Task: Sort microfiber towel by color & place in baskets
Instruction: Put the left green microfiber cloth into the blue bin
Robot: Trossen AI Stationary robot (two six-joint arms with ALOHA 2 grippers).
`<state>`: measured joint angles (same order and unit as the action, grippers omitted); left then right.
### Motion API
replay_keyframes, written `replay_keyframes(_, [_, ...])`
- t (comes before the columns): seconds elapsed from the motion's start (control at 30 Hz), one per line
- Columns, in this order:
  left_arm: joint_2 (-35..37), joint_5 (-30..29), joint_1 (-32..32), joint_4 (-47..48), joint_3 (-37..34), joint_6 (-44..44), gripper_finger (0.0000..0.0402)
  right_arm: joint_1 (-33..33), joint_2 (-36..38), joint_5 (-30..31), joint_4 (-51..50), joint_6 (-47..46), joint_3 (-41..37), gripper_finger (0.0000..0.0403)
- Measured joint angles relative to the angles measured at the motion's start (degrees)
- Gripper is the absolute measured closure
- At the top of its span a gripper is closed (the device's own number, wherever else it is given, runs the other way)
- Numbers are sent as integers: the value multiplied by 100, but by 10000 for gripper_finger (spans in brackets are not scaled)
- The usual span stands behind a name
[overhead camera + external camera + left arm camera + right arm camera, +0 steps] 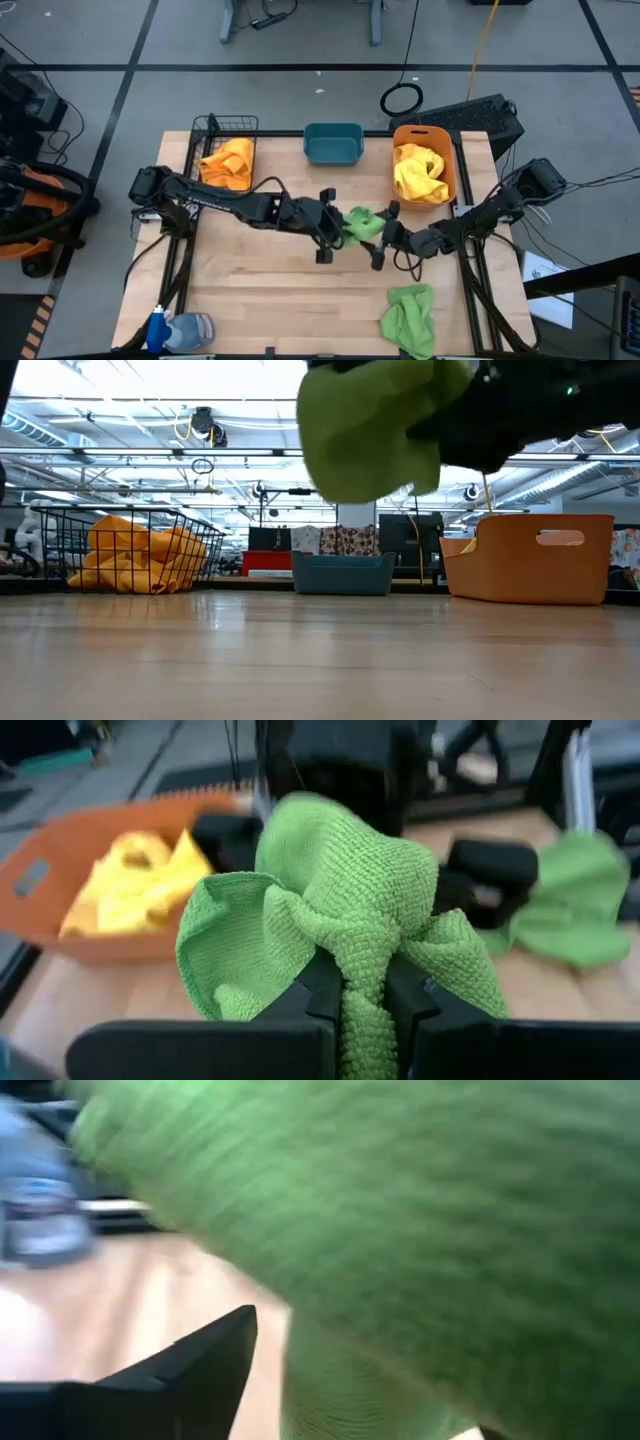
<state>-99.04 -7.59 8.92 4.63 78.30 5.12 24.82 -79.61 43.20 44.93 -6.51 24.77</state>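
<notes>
Over the middle of the desk [260,290], the left claw [333,228] is clamped tight on a green towel [362,223] and holds it up in the air. The right claw [385,236] is right next to the same towel with its fingers apart. Another green towel [409,316] lies near the front edge. At the back stand three baskets: a wire basket [228,152] with an orange towel [228,163], an empty teal tub [333,144], and an orange bin [425,165] with a yellow towel [419,172].
</notes>
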Motion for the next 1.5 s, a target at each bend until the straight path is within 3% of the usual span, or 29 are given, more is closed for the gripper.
replay_keyframes(0.17, [-140,-12,103,-705,3,-30,371,0,0,-1013,631,233,0,65])
replay_keyframes(0.47, [-383,-8,212,-1061,-3,-26,371,2,0,-1323,1053,269,0,84])
replay_keyframes(0.63, [-376,336,208,-1008,-4,-34,349,0,0,-1328,1124,269,0,151])
replay_keyframes(0.97, [-314,435,282,-963,-2,-187,180,0,0,-1327,936,392,0,384])
replay_keyframes(1.2, [218,417,383,48,-2,-264,108,0,2,-1324,926,379,0,374])
replay_keyframes(1.5, [761,-583,586,2052,0,-1068,90,0,2,-1323,917,420,0,397])
